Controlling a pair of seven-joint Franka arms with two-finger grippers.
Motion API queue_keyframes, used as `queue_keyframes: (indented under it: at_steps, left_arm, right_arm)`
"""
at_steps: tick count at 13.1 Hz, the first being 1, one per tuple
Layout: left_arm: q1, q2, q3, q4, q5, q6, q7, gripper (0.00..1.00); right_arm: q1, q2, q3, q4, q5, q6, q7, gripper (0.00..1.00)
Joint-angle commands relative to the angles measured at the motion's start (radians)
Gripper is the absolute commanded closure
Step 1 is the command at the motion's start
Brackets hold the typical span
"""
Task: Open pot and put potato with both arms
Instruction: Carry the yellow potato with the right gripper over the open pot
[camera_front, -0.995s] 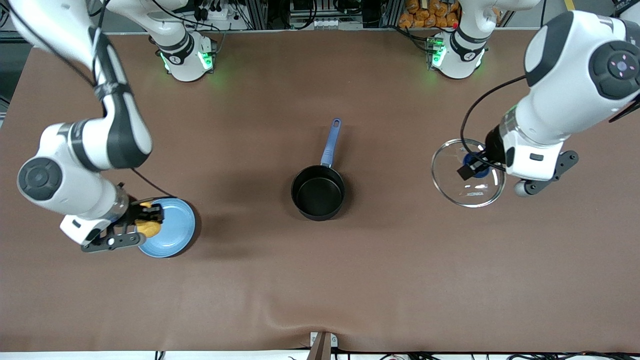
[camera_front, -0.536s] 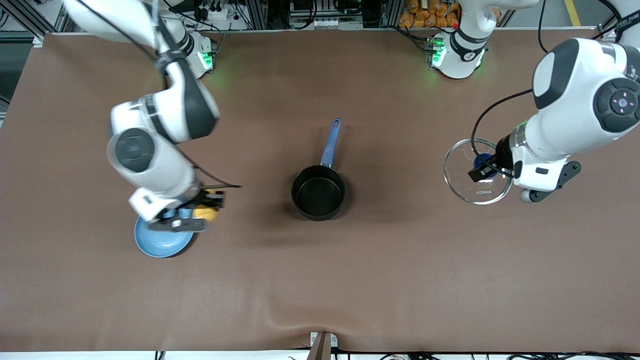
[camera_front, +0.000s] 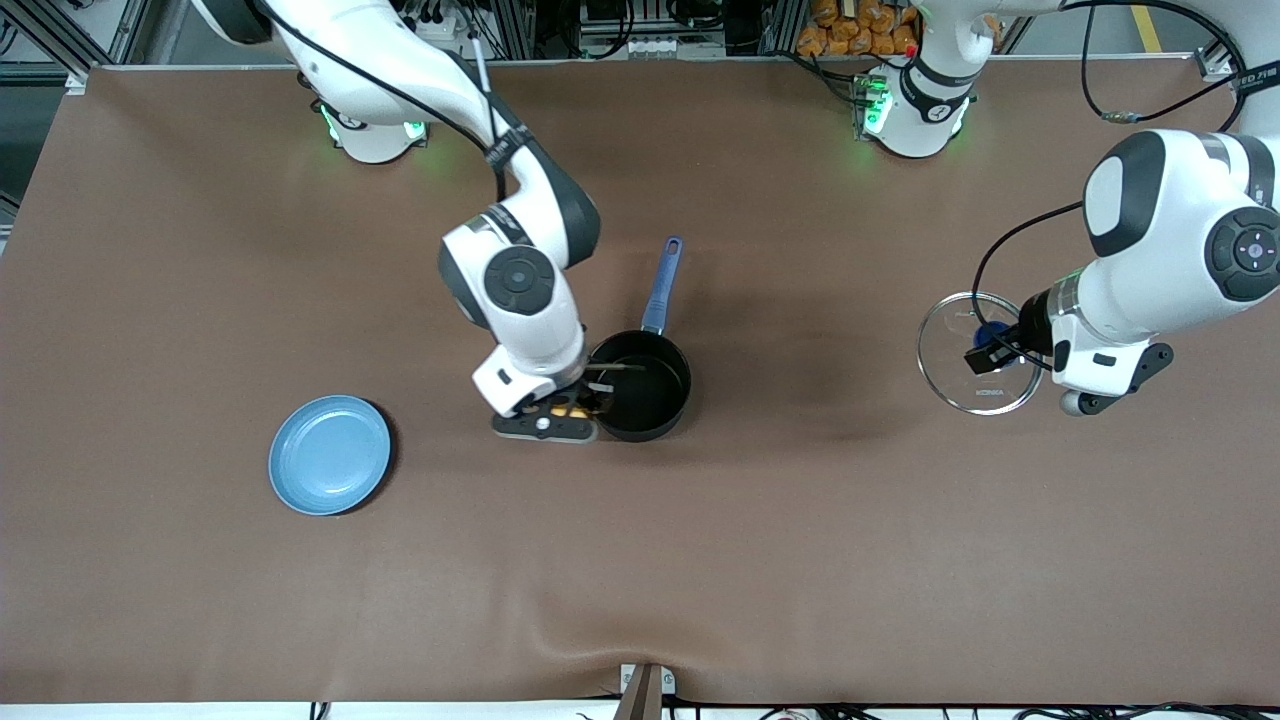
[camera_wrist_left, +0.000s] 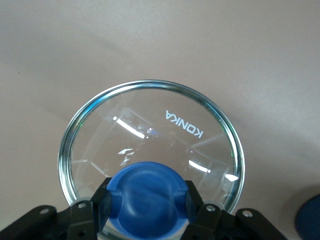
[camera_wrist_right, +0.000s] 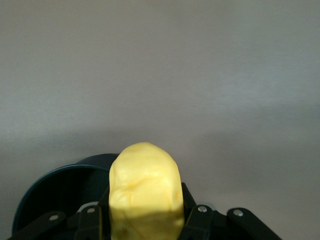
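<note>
Right gripper (camera_front: 585, 405): clamped on potato (camera_wrist_right: 145, 190) — carry fully over pot (camera_front: 640, 385) before releasing.
Left gripper (camera_front: 985, 355): gripping glass lid (camera_front: 975, 350) knob — lowering the lid.

front view: high overhead, facing both arm bases, whole brown table (camera_front: 700, 560) in frame. left wrist view: close, looking down onto glass lid (camera_wrist_left: 165, 130), also seen from front (camera_front: 975, 385). right wrist view: close behind potato (camera_wrist_right: 145, 190), pot (camera_wrist_right: 55, 192) rim shared with front (camera_front: 660, 400).
</note>
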Motion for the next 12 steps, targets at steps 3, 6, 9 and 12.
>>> queue_keyframes:
  at_steps: [3, 6, 9, 12]
  left_arm:
    - [0.05, -0.04, -0.007, -0.133, -0.022, 0.125, 0.071, 1.0]
    - [0.053, -0.038, -0.007, -0.193, -0.022, 0.202, 0.084, 1.0]
    - [0.087, -0.015, -0.007, -0.233, -0.022, 0.267, 0.128, 1.0]
    - [0.096, 0.02, -0.007, -0.249, -0.022, 0.317, 0.133, 1.0]
  right_arm:
    - [0.078, 0.063, -0.006, 0.042, -0.014, 0.042, -0.013, 1.0]
    - [0.098, 0.088, 0.008, 0.041, -0.013, 0.071, -0.011, 1.0]
    - [0.115, 0.121, 0.008, 0.039, -0.017, 0.1, -0.002, 1.0]
    - [0.118, 0.152, 0.008, 0.033, -0.014, 0.166, 0.001, 1.0]
